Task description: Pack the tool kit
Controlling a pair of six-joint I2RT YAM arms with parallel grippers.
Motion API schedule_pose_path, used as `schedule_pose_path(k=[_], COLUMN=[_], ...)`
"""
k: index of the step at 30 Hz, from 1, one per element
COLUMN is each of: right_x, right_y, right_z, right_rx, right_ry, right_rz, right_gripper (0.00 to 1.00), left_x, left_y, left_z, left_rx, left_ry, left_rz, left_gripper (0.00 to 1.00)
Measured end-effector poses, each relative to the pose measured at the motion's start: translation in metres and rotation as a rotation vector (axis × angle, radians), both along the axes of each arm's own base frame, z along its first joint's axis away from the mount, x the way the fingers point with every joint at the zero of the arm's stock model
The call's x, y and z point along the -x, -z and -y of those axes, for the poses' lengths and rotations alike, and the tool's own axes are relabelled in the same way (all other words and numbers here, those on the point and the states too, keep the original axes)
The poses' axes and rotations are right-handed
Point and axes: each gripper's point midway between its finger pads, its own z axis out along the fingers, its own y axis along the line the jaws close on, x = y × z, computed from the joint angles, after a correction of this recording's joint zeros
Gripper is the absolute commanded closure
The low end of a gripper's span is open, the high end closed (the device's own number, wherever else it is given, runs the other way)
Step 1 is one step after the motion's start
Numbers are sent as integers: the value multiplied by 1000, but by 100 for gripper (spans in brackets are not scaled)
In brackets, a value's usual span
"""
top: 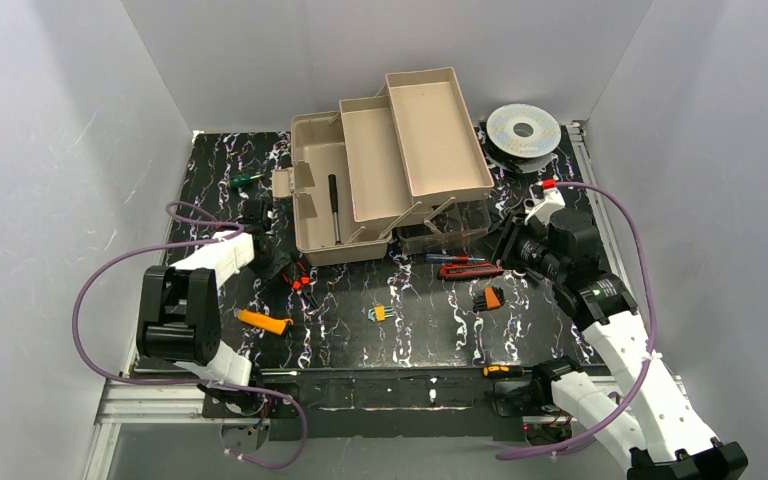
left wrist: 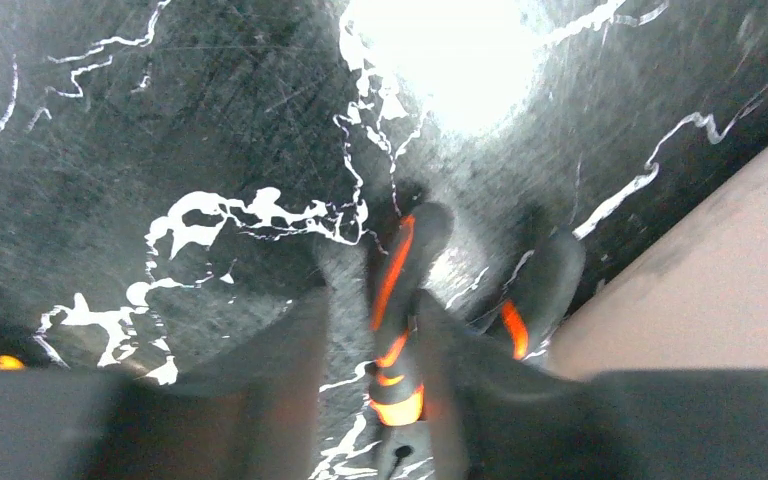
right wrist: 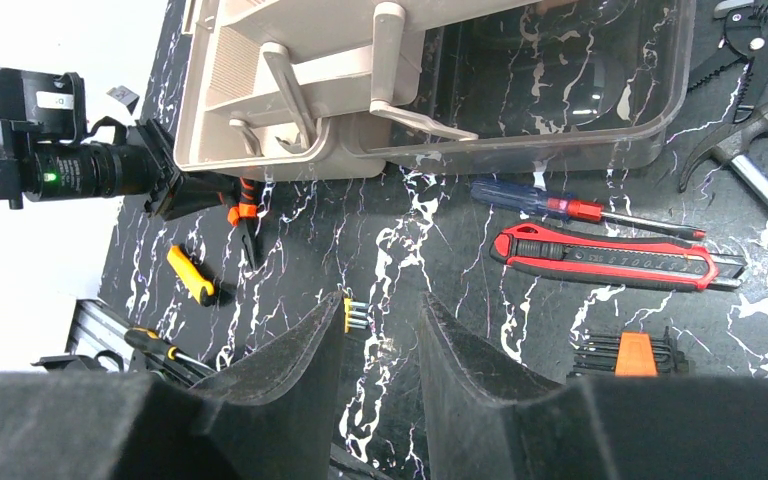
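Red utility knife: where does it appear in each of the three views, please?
Top external: red utility knife lies right of centre, just below the clear lid.
Left wrist: not in it.
Right wrist: the knife lies right of centre, below the blue-handled screwdriver.
Shared landmark: the clear lid, beside the knife in both.

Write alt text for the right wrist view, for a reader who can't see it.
The right end effector hangs open and empty over a black marbled table. Ahead lie a red utility knife and a blue-handled screwdriver, near the opened-out toolbox; at left, the left end effector is at orange-handled pliers.
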Motion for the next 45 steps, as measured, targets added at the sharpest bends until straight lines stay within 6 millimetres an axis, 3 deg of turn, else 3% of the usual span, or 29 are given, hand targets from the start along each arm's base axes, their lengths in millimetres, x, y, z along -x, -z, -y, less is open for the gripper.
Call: schedule_pose_path(k=[2, 10, 13, 24, 28, 31, 33, 38, 45], right_x=[0, 0, 0, 0, -1, -1, -1, 2, 6], right_y=[0, 0, 0, 0, 0, 0, 1, 1, -4], right_z=[0, 0, 0, 0, 1, 1, 1, 4, 7], right_rx=[1, 1, 1, 2, 4, 4, 4, 10, 10], right_ry=[0, 0, 0, 1, 7, 7, 7, 16, 24], right_rz=[0, -1, -1, 0, 1, 0, -2, -5, 10], right_gripper=[59, 59, 59, 59, 59, 59, 59, 59, 59], left_x=[-2, 14, 23, 17, 8, -11, -27, -58, -97], left_y=[1, -4, -18, -135, -191, -233, -249, -251, -238], left_z=[-2, -20, -26, -28, -8, 22, 42, 70, 66], left_rx=[17, 20, -9, -34, 41, 138, 179, 161, 10], left_ry=[-36, -136, -135, -62, 29, 145, 228, 350, 363], left_rz=[10, 35, 50, 390, 561, 669, 701, 680, 647], left_gripper=[100, 100, 100, 100, 100, 100, 100, 100, 100])
